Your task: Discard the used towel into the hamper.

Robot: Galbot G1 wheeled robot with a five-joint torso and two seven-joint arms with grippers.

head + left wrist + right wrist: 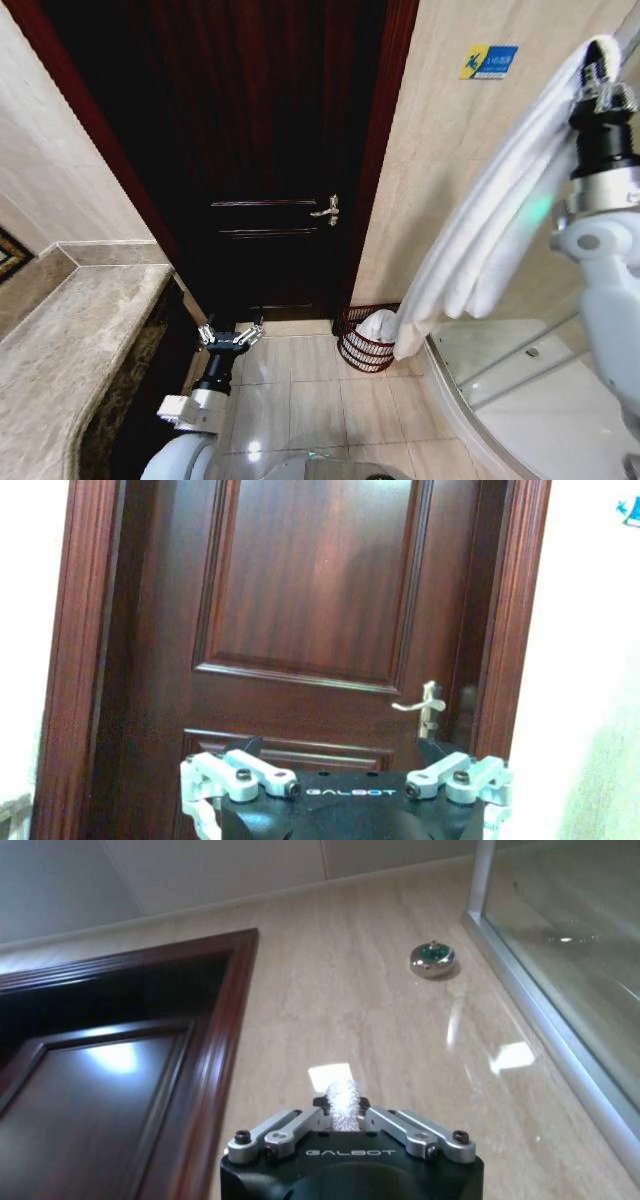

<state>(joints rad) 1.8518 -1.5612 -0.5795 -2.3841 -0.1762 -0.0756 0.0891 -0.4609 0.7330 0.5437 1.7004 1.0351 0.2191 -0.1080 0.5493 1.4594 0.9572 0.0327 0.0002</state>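
The white towel (500, 215) hangs in a long fold from my right gripper (598, 62), raised high at the right and shut on the towel's top edge. In the right wrist view a white tuft of towel (342, 1106) is pinched between the closed fingers of the right gripper (343, 1119). The towel's lower end reaches the right rim of the hamper (358, 350), a dark reddish-brown ribbed basket on the floor by the door frame, with white cloth (378, 325) inside it. My left gripper (231, 335) (345, 771) is held low before the door, open and holding nothing.
A dark wooden door (280, 150) with a metal handle (327, 210) is straight ahead. A marble counter (80, 340) runs along the left. A curved glass shower enclosure (510, 370) is at the right. Tiled floor (320, 400) lies between them.
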